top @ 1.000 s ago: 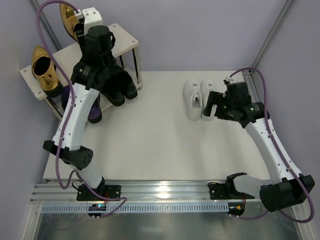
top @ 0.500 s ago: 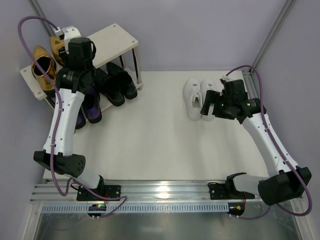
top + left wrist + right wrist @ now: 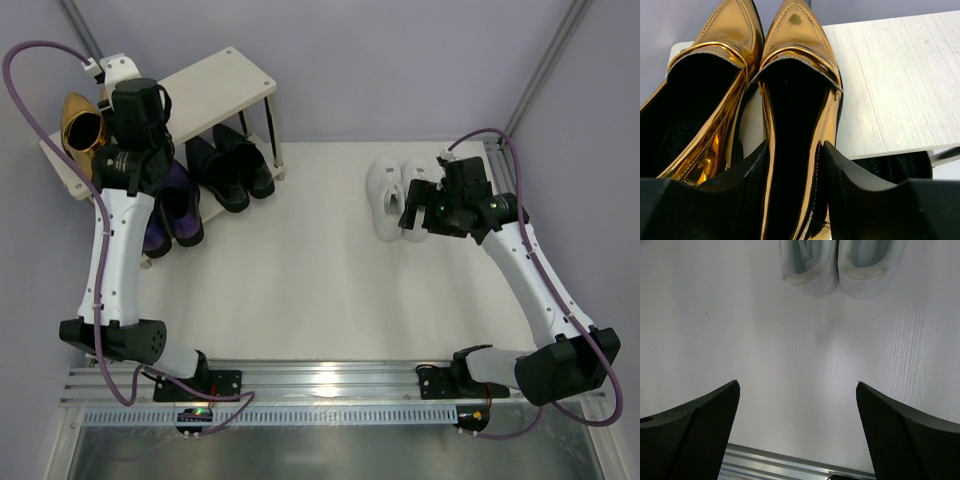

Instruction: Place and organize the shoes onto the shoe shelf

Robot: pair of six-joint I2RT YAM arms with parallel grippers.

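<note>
Sitting beside the left end effector's [image 3: 795, 150] clamped loafer [image 3: 800, 40] is its mate [image 3: 732, 25].

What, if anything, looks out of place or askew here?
The white sneakers sit on the table, away from the shoe shelf. The gold loafer in the left gripper hangs its heel over that shelf's edge; nothing looks spilled or damaged.

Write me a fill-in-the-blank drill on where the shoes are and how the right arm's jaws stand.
The gold loafers are on the shelf's ___ tier.
The ___ sneakers stand on the table.
The right gripper has its jaws ___.
Missing words: top; white; open.
</note>
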